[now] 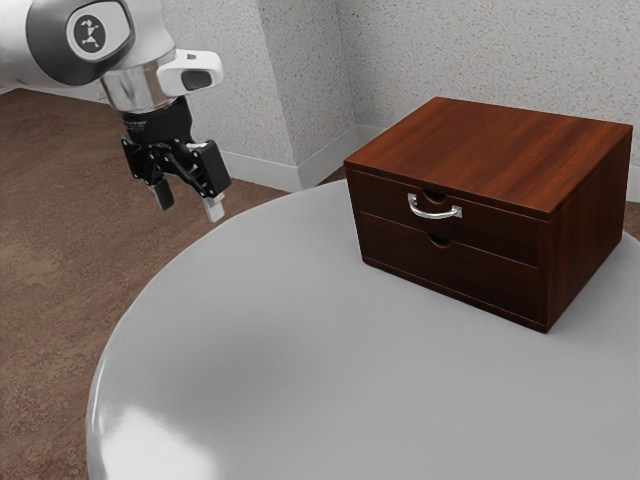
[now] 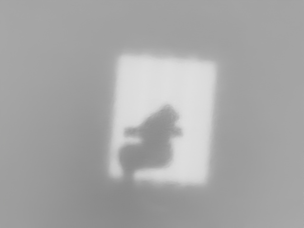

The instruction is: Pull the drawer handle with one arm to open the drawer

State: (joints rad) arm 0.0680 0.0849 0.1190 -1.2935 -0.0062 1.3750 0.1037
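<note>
I am holding the pincer (image 1: pixel 190 200) wide open and gripping nothing, hanging it in the air above the round table's (image 1: pixel 300 380) edge at the exterior view's left, well apart from the wooden drawer box (image 1: pixel 500 150) sitting by the far edge, its silver handle (image 1: pixel 434 209) lying on the flush upper drawer (image 1: pixel 490 222).

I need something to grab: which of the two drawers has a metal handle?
The upper drawer; a silver handle sits on its front, the lower drawer has none.

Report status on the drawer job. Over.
Gripper open, empty, off at the exterior view's left. Handle untouched, top drawer shut. Nothing stands between them.
</note>
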